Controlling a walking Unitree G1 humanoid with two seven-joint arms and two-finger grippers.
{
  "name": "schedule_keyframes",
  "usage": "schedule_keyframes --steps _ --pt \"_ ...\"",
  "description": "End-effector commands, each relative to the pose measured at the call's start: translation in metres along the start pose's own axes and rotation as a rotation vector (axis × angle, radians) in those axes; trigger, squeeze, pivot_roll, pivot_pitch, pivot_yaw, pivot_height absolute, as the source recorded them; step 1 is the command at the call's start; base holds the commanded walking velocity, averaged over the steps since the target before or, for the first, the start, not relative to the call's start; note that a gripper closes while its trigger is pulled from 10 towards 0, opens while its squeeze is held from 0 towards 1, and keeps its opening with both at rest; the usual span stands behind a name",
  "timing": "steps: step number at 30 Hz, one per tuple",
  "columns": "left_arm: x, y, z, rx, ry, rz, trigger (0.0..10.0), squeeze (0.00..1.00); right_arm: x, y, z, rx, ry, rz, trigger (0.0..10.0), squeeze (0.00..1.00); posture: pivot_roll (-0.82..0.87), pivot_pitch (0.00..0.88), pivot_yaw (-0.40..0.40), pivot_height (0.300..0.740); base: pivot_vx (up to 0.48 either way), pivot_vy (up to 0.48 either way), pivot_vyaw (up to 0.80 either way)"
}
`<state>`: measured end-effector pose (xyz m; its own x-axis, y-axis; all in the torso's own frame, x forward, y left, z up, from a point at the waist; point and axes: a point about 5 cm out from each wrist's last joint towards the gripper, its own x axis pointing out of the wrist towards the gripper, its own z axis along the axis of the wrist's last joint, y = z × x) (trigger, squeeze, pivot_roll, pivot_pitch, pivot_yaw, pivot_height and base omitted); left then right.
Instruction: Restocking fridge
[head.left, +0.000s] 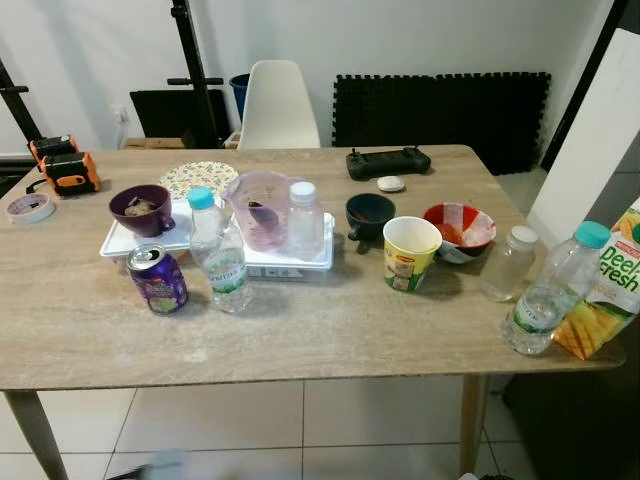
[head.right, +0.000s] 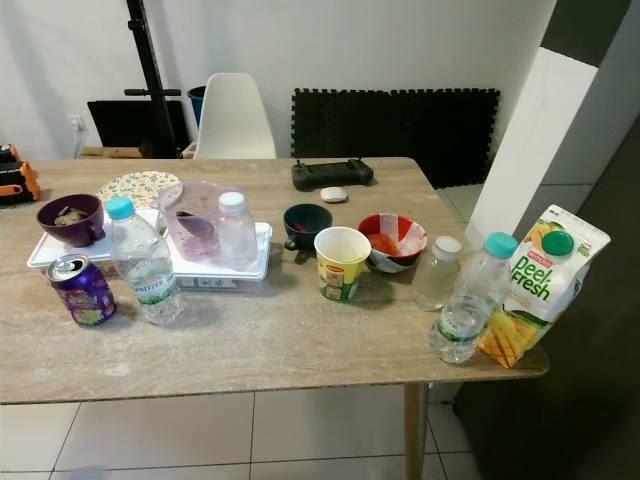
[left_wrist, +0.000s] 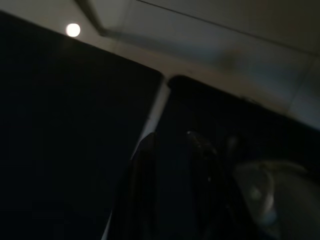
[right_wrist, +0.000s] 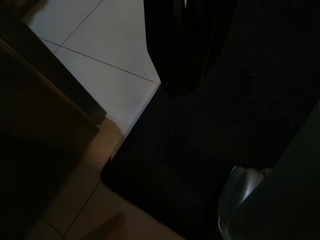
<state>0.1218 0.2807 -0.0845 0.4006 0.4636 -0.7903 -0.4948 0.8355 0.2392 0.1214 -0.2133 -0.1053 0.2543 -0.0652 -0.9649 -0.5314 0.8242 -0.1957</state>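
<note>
On the wooden table (head.left: 330, 330) a Peel Fresh juice carton (head.right: 530, 285) stands at the right front corner, beside a water bottle with a teal cap (head.right: 470, 298) and a small clear jar (head.right: 437, 272). Toward the left are another teal-capped water bottle (head.left: 218, 252), a purple drink can (head.left: 158, 279) and a white-capped bottle (head.left: 304, 222) on a white tray (head.left: 290, 265). Both arms hang below the table. My left gripper (left_wrist: 175, 145) shows dimly in the dark left wrist view. My right gripper (right_wrist: 180, 92) is shut and empty over floor tiles.
Also on the table are a pink measuring jug (head.left: 258, 208), a purple bowl (head.left: 141, 209), a dark cup (head.left: 369, 214), a yellow paper cup (head.left: 410, 252), a red bowl (head.left: 459, 229), a black controller (head.left: 387, 161) and a tape roll (head.left: 29, 208). A white chair (head.left: 277, 106) stands behind.
</note>
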Motion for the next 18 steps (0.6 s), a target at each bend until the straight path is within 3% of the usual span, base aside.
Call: schedule_keyframes --steps 1,2,3,5,6,7,8,11,13,14,18 --pt "0.002 0.034 0.008 -0.183 -0.026 0.158 10.0 1.00 0.000 0.003 0.002 -0.002 -0.007 0.012 10.0 0.00 -0.06 0.000 -0.020 0.740 0.000 0.000 0.00" --pt "0.002 0.065 0.020 -0.279 -0.068 0.279 10.0 1.00 0.000 0.003 0.002 -0.002 -0.007 0.012 10.0 0.00 -0.06 0.000 -0.018 0.740 0.000 0.000 0.00" --pt "0.002 0.065 0.020 -0.279 -0.068 0.279 10.0 1.00 0.000 0.003 0.002 -0.002 -0.007 0.012 10.0 0.00 -0.06 0.000 -0.018 0.740 0.000 0.000 0.00" --pt "-0.002 0.104 0.040 -0.375 -0.139 0.432 10.0 1.00 0.000 0.003 0.002 0.000 -0.007 0.012 10.0 0.00 -0.06 0.000 -0.019 0.740 0.000 0.000 0.00" --pt "-0.002 0.104 0.040 -0.375 -0.139 0.432 10.0 1.00 0.000 0.003 0.002 0.000 -0.007 0.012 10.0 0.00 -0.06 0.000 -0.019 0.740 0.000 0.000 0.00" --pt "-0.005 0.123 0.051 -0.419 -0.184 0.508 10.0 1.00 0.000 0.003 0.003 0.002 -0.007 0.012 10.0 0.00 -0.06 0.000 -0.016 0.740 0.000 0.000 0.00" --pt "-0.005 0.123 0.051 -0.419 -0.184 0.508 10.0 1.00 0.000 0.003 0.003 0.002 -0.007 0.012 10.0 0.00 -0.06 0.000 -0.016 0.740 0.000 0.000 0.00" --pt "-0.019 0.166 0.079 -0.543 -0.300 0.691 10.0 1.00 0.000 0.003 0.003 0.007 -0.008 0.013 10.0 0.00 -0.06 0.000 -0.016 0.740 0.000 0.000 0.00" --pt "-0.022 0.172 0.083 -0.565 -0.320 0.717 10.0 1.00 0.000 0.003 0.003 0.009 -0.008 0.013 10.0 0.00 -0.06 0.000 -0.016 0.740 0.000 0.000 0.00" --pt "-0.030 0.186 0.100 -0.648 -0.407 0.763 10.0 1.00 0.000 0.003 0.003 0.012 -0.009 0.015 10.0 0.00 -0.06 0.000 -0.016 0.740 0.000 0.000 0.00" --pt "-0.038 0.196 0.121 -0.708 -0.515 0.766 10.0 1.00 0.000 0.003 0.003 0.013 -0.009 0.016 10.0 0.00 -0.06 0.000 -0.011 0.740 0.000 0.000 0.00"
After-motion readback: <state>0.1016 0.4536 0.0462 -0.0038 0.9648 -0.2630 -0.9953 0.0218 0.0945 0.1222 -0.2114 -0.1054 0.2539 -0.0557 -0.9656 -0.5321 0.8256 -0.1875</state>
